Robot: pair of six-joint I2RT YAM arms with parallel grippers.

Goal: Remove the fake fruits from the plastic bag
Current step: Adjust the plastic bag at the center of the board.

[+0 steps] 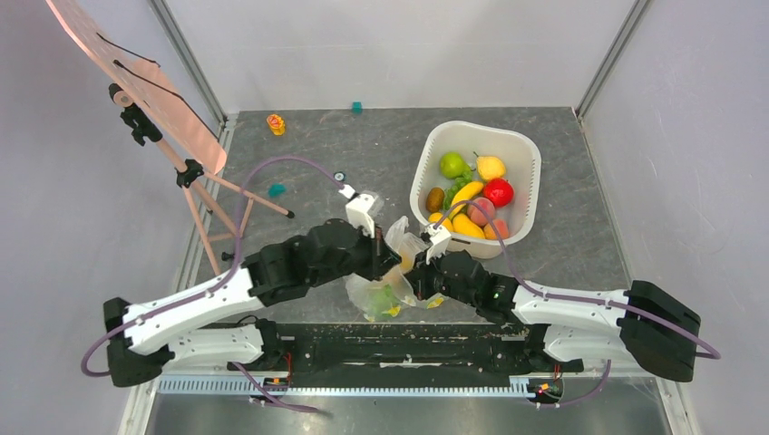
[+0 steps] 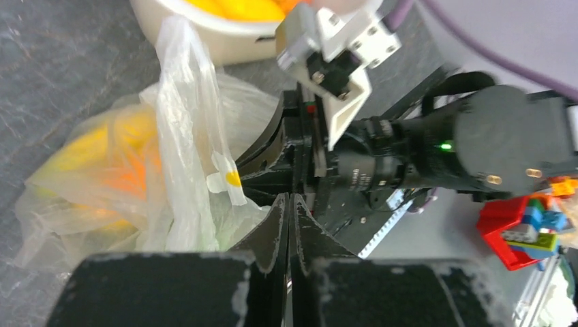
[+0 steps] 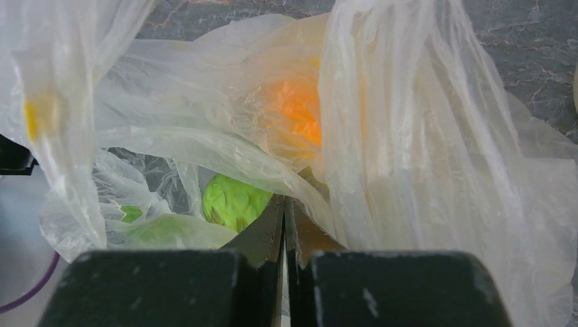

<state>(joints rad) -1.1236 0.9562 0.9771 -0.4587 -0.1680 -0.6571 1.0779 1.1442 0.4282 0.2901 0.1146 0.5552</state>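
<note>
Dark marbled tabletop (image 1: 363,145) between pale walls carries the plastic bag (image 1: 385,292) at the near middle, wedged between both arms. Its long axis runs from the near edge away toward the white basin (image 1: 526,149), with a loose strip rising at the far end. It is thin, crinkled and see-through (a yellow-and-white flower print (image 2: 228,178) shows). Only the right wrist view shows the bumpy green fruit (image 3: 232,201) clearly, near the orange-yellow fruit (image 3: 300,112). The right gripper (image 3: 285,201) has its jaws pressed together on bag film; the left gripper (image 2: 288,201) jaws meet beside the film, and whether they pinch it I cannot tell
</note>
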